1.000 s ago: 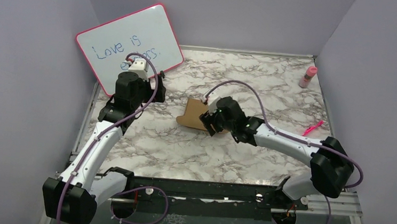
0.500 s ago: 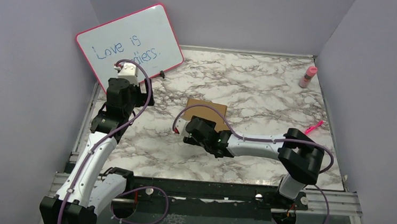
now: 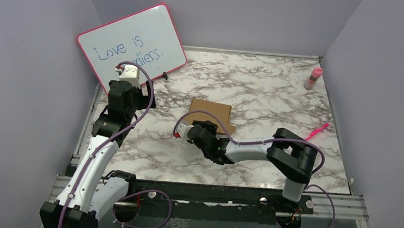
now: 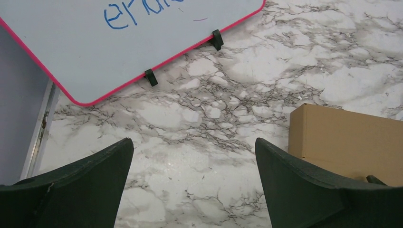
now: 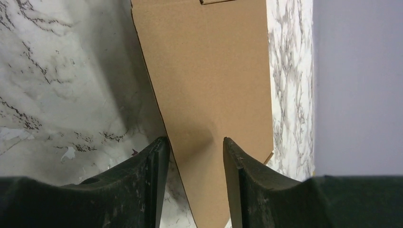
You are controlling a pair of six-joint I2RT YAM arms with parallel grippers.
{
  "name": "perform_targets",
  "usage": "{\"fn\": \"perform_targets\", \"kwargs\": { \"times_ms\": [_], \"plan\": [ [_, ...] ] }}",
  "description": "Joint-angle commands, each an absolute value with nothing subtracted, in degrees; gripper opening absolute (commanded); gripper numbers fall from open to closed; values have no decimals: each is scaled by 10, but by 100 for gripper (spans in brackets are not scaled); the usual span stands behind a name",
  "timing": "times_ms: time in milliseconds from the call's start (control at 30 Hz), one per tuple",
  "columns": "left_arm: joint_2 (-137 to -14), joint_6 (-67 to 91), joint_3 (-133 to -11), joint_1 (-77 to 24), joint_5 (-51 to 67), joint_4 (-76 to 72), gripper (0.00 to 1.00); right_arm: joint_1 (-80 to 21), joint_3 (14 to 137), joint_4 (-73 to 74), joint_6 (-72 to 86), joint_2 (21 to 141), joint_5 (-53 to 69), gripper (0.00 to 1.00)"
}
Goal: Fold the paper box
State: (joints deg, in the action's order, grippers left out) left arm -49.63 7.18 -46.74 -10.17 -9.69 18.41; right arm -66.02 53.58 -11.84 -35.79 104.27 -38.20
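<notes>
Now the right gripper [image 5: 195, 142] has come down and narrowed, half spread, the box [image 5: 204, 71] between its jaws. The left gripper [image 4: 194, 190] is spread wide.

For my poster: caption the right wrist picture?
Right end effector straddling the brown paper box on a marble table.

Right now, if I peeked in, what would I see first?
Probably the pink-rimmed white board with blue handwriting, leaning in the far left corner. Next, the plain brown cardboard paper box in the middle of the marble table, with the right gripper at its near side. A small pink bottle stands in the far right corner.
</notes>
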Motion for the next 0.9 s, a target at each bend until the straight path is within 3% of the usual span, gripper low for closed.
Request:
{"fn": "perform_targets", "kwargs": {
  "times_ms": [0, 200, 600, 867],
  "plan": [
    [-484, 64, -461, -98, -108, 180, 99, -664, 521, -185, -380, 1074, -415, 48],
    [-483, 64, -459, -99, -102, 175, 99, -664, 511, -236, -401, 1107, -434, 42],
    [-480, 63, -455, -99, -81, 162, 99, -664, 528, -196, -404, 1034, -420, 2],
    [-478, 69, -458, -100, -31, 151, 99, -659, 599, 12, -327, 982, -319, 1]
  ]
}}
